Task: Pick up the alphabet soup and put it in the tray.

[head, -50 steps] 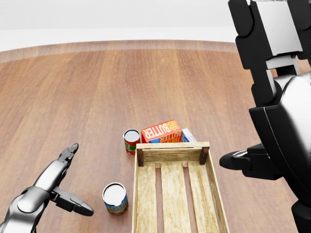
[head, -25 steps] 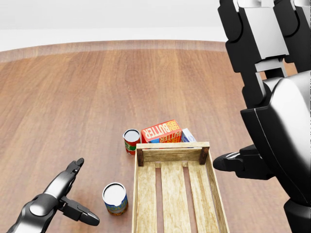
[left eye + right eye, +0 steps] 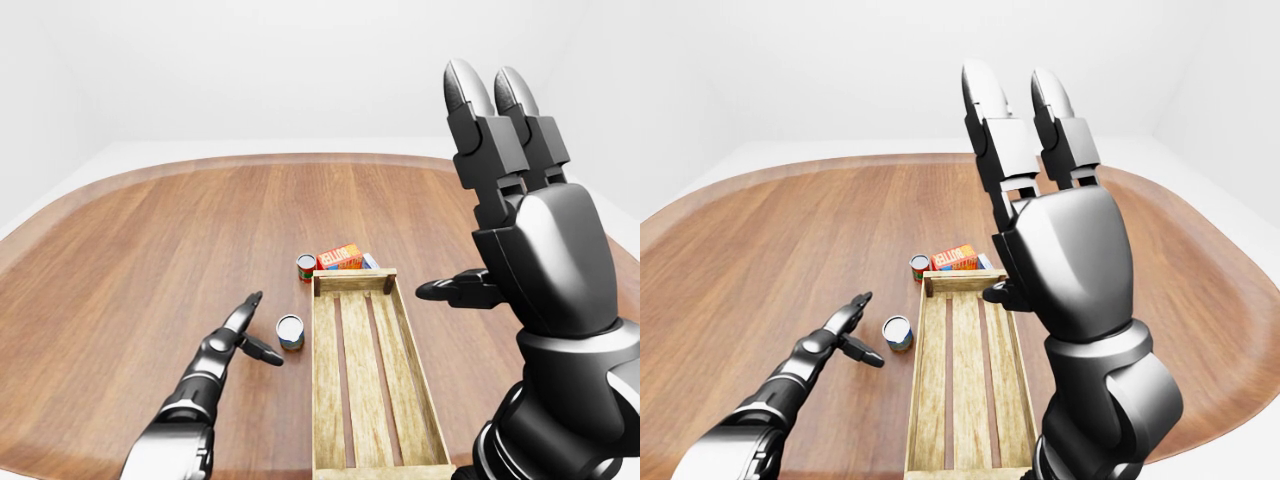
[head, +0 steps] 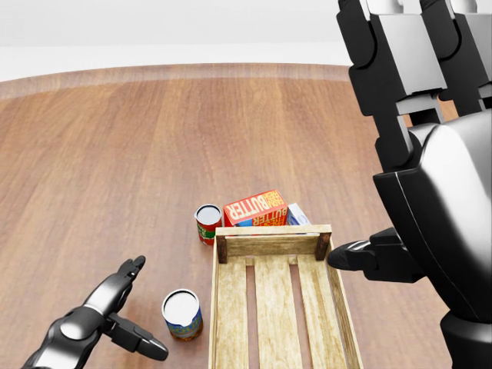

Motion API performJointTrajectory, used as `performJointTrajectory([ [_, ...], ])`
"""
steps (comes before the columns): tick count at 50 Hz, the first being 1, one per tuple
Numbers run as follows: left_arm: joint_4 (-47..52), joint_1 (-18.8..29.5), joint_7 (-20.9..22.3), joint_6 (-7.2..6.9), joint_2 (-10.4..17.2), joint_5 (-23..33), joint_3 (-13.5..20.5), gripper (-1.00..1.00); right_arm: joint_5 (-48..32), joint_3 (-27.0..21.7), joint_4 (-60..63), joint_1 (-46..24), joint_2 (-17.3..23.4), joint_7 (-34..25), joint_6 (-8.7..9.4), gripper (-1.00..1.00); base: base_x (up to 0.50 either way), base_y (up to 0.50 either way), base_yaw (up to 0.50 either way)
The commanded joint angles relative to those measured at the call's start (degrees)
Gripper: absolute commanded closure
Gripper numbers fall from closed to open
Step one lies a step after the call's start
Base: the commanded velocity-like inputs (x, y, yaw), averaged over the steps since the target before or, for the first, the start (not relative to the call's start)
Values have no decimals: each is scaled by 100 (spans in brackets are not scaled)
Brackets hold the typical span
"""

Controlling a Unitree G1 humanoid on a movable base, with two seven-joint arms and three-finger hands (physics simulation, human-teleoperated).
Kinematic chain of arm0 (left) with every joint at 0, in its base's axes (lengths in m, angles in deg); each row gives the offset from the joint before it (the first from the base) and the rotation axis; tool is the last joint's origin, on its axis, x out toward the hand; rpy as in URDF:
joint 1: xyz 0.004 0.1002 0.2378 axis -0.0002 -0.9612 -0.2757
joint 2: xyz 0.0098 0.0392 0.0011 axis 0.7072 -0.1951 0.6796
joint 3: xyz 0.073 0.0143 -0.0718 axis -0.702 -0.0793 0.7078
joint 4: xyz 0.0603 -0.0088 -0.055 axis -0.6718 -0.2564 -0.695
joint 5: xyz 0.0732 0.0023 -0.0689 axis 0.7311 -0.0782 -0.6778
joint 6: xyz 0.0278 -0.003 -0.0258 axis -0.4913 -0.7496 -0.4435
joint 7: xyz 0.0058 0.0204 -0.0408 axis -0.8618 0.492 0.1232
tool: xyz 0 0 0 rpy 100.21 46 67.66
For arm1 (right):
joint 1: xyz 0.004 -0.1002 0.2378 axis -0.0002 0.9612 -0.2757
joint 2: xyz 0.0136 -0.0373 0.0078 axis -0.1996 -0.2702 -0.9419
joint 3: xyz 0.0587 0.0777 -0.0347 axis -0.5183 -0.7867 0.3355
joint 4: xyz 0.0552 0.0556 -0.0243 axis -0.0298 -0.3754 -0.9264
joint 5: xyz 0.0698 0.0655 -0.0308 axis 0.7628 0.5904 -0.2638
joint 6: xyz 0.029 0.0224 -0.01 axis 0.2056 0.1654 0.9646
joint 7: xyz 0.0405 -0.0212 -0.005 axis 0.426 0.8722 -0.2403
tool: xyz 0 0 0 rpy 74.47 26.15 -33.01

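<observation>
Left hand (image 4: pixel 115 315): I see its fingers apart, low, just left of the soup can (image 4: pixel 182 314).
Soup can: upright on the table (image 4: pixel 115 154), beside the tray's (image 4: pixel 277 307) left wall — outside it.
Right hand (image 3: pixel 520 240): raised, fingers spread, holding nothing.

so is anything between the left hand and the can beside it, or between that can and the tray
Nothing visible. The open left hand has only bare wood between it and the can. The can stands just left of the tray, so only the tray's low side wall needs clearing.
</observation>
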Motion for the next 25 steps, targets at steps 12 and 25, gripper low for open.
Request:
performJointTrajectory([
  [12, -79, 168, 99, 0, -297, -178, -43, -100, 7, -7, 27, -14, 13, -30, 0, -100, 0, 0, 0],
  [25, -275, 200, 69, 0, -354, -170, -48, -100, 22, 7, 18, -8, 6, -11, 0, -100, 0, 0, 0],
])
